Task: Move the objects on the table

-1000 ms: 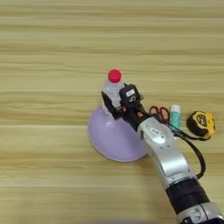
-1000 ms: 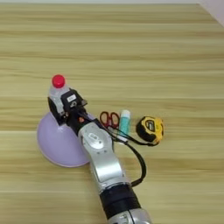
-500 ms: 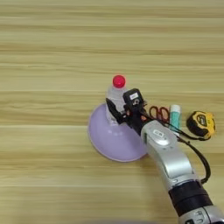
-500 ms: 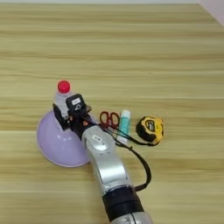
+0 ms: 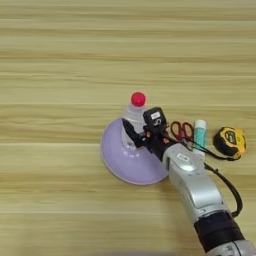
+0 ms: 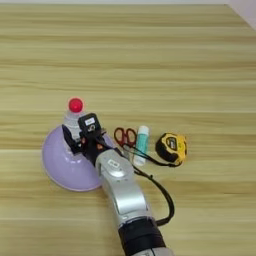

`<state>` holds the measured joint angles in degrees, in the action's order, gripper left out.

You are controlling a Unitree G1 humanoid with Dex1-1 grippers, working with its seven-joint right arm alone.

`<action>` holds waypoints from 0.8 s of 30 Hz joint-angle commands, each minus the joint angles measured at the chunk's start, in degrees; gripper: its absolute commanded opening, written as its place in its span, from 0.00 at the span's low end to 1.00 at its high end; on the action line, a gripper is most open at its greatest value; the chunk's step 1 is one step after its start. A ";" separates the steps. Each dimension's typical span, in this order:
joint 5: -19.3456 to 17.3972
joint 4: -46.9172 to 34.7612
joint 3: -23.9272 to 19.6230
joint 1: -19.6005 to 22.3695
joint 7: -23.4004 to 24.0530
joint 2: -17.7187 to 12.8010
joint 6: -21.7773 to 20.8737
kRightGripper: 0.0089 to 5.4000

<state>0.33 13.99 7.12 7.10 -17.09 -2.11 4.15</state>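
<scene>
scissors point(image 5: 182, 131) blades hidden, plate point(image 5: 117, 157) part-covered

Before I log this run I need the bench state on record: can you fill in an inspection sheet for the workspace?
Surface: light wood table, plank-like grain.
Job's things: small clear bottle with red cap upright at the far rim of the round lilac plate; red-handled scissors, white-green glue stick and yellow-and-black tape measure in a row to the plate's right.
Clutter: nothing seen.
Grippers: right claw at the bottle, over the plate; whether it grips the bottle cannot be told.
Cables: black cable looping beside the silver forearm.
Surroundings: pale strip past the table's far right corner.
</scene>
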 commanded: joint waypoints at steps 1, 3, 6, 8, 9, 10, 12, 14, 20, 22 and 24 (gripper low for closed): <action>-0.71 -0.89 0.01 3.64 -0.11 0.65 -4.45 0.58; -0.56 0.44 0.00 3.85 -0.13 0.70 -5.38 0.58; -0.10 2.75 0.11 4.17 -0.12 0.70 -6.98 0.58; 0.28 4.43 0.13 4.46 0.03 0.52 -7.87 0.58; 0.46 5.17 0.17 4.56 0.13 0.46 -8.28 0.58; 0.61 5.75 0.18 4.64 0.24 0.39 -8.52 0.58; 0.81 6.61 0.26 4.71 0.33 0.36 -9.06 0.58; 0.97 6.93 0.38 4.66 0.32 0.29 -9.39 0.58; 1.38 6.35 0.62 3.92 0.35 -0.07 -9.33 0.58; 1.41 6.08 0.62 3.62 0.30 -0.20 -9.19 0.58; 1.44 5.80 0.69 3.33 0.28 -0.25 -9.10 0.58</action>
<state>1.53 22.23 7.70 8.58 -17.37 -2.30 -4.51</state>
